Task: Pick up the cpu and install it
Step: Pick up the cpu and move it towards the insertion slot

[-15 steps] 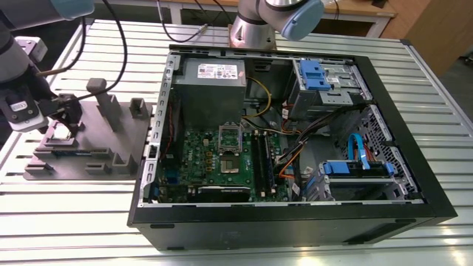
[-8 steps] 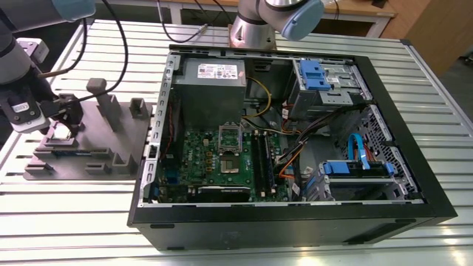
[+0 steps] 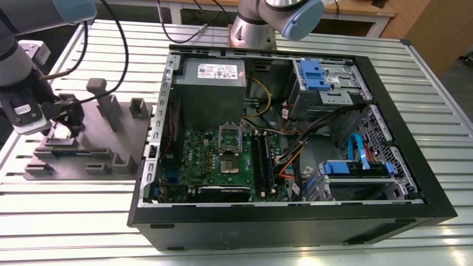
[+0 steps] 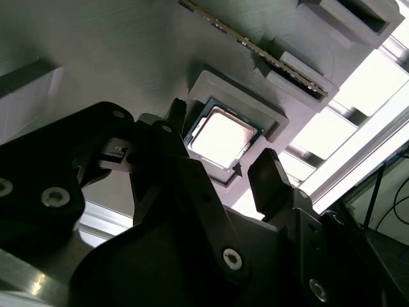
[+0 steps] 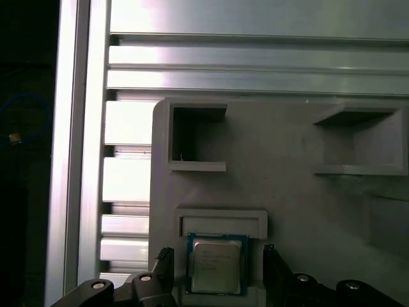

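Observation:
The cpu [image 5: 217,265] is a small square chip with a silvery top, lying flat in a shallow recess of the grey fixture tray [image 3: 111,138]. In both wrist views my gripper [image 5: 216,254] hangs just above it, open, with one black finger [image 4: 271,182] on each side of the cpu [image 4: 222,137] and a small gap to each edge. In the exterior view the gripper [image 3: 63,126] is at the tray's left end, well to the left of the open computer case [image 3: 296,221]. Inside the case, the bare socket [image 3: 228,164] sits on the green motherboard.
A long memory stick [image 4: 255,51] stands in a slot of the tray near the cpu. Grey posts [image 3: 111,111] rise from the tray. A second arm's base [image 3: 255,30] stands behind the case. Everything rests on a slatted aluminium table [image 3: 74,221].

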You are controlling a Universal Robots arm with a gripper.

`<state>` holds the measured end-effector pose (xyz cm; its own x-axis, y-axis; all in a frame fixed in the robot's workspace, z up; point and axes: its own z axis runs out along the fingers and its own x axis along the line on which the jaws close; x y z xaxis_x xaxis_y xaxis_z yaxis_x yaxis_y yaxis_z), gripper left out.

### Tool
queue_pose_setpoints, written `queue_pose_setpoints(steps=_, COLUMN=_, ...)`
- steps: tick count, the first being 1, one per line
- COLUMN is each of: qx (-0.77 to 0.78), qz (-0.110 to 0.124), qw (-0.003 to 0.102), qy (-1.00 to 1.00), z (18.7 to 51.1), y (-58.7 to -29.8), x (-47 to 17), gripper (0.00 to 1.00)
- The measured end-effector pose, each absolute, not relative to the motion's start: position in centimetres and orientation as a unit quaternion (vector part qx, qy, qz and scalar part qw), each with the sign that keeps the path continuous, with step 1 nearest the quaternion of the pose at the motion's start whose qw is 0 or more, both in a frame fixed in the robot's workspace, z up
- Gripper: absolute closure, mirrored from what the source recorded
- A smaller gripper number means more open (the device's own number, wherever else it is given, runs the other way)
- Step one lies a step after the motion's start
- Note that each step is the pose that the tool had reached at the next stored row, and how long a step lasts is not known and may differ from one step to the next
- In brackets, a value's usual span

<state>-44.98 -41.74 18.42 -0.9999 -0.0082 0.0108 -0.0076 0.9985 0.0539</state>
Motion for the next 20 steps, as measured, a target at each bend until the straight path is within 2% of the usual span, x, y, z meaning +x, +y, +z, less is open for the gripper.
queue_pose_setpoints(steps=20, qx=-0.001, qz=-0.027, qw=0.005, qy=-1.0, z=18.1, y=-41.58, x=-44.98, gripper=0.34)
